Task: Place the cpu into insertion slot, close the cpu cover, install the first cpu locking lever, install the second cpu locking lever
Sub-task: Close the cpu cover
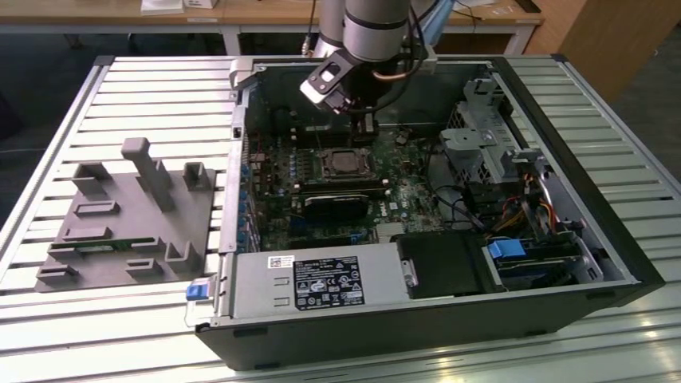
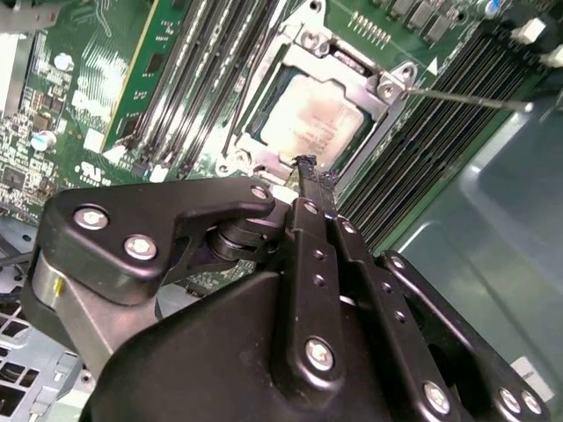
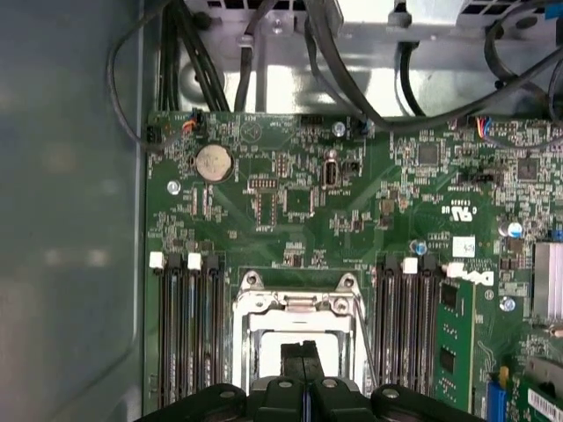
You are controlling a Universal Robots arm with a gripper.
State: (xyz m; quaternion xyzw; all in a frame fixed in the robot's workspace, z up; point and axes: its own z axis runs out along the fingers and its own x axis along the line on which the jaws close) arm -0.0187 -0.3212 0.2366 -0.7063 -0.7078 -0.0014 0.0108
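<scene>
One slatted metal table [image 1: 127,96] carries a grey moulded fixture block [image 1: 127,215] and, at the exterior view's right, an open black computer case [image 1: 426,339] lying on its side. Green motherboard [image 1: 410,187] inside. Silver-and-black robot arm [image 1: 372,28] reaches down into the case. Black two-finger gripper [image 2: 312,171] hangs just above the small square insertion slot [image 1: 343,163]; in both wrist views the fingers are pressed together with nothing between them. Thin silvery cpu cover [image 2: 374,110] lies flat on the slot. Pale silvery square cpu [image 2: 308,123] sits seated in the slot and shows through the cover's window. Thin steel lever rod [image 2: 466,98] runs from the cover's corner out over the long black memory slots [image 2: 440,132].
</scene>
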